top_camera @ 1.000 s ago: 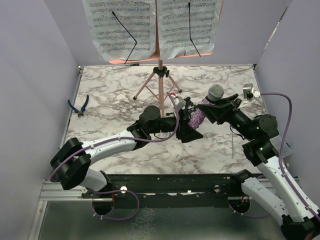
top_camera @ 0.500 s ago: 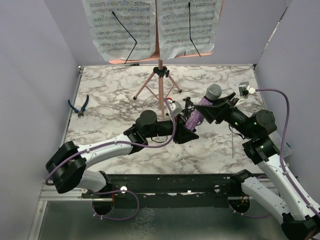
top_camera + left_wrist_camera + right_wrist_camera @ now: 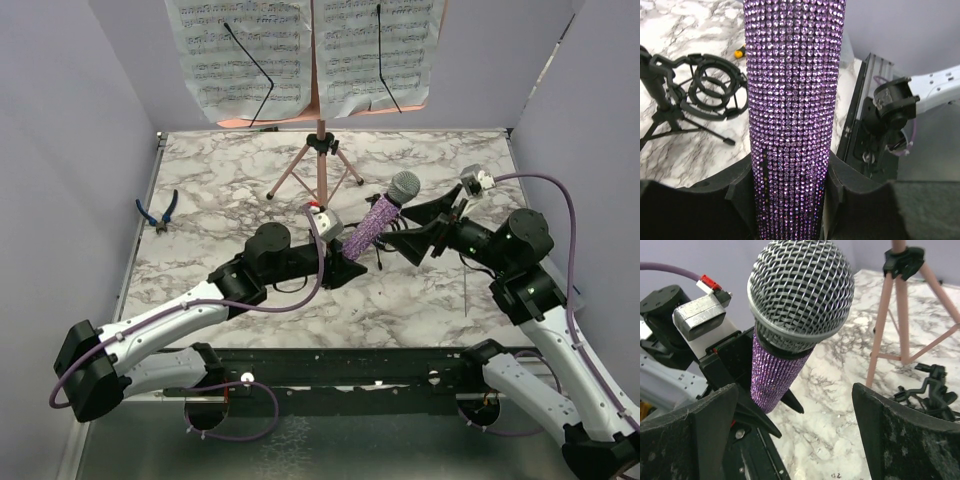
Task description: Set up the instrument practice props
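My left gripper [image 3: 348, 258] clamps glittery purple microphone [image 3: 378, 215]; my right gripper [image 3: 403, 228] gapes wide around its mesh head, not touching.

Left hand [image 3: 350, 258] tight in a grip, right hand [image 3: 412, 226] splayed wide opposite, both arms outstretched forward

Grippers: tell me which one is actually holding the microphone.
The left gripper: its jaws are shut on the glittery purple microphone. The right gripper stands wide open, fingers either side of the head without touching.
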`<control>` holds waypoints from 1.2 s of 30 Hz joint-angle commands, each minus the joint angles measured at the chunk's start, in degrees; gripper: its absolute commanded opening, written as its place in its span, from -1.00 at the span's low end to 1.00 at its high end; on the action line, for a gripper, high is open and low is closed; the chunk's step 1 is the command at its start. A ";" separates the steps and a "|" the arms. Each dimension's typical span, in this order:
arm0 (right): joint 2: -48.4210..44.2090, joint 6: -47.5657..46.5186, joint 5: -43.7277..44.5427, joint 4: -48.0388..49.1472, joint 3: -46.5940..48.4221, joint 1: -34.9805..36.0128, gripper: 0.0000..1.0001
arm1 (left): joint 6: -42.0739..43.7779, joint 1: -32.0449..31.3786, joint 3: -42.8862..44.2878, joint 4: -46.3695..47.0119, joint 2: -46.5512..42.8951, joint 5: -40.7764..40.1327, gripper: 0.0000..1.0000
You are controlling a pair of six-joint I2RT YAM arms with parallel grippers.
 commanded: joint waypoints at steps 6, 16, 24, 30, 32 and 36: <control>4.30 2.90 -17.82 1.73 3.45 -0.06 1.00 | 7.79 0.00 -4.01 -8.03 -9.71 5.79 -1.00; 8.08 4.64 -23.79 -0.37 7.36 -0.06 0.82 | 10.27 0.01 -6.42 -12.45 -13.19 6.67 -1.00; 11.40 3.35 -24.09 -2.98 7.43 -0.06 0.54 | 10.84 0.00 -6.12 -12.58 -11.94 5.83 -1.00; 12.08 1.19 -23.52 -5.59 7.71 -0.06 0.03 | 11.04 0.07 -6.39 -12.58 -12.10 4.82 -1.00; 11.84 0.62 -23.08 -5.92 7.68 -0.06 -0.20 | 10.99 0.04 -6.40 -12.57 -12.11 4.44 -1.00; 11.40 -0.14 -21.95 -6.45 7.40 -0.06 -0.79 | 10.33 0.03 -6.36 -12.58 -12.03 2.12 -1.00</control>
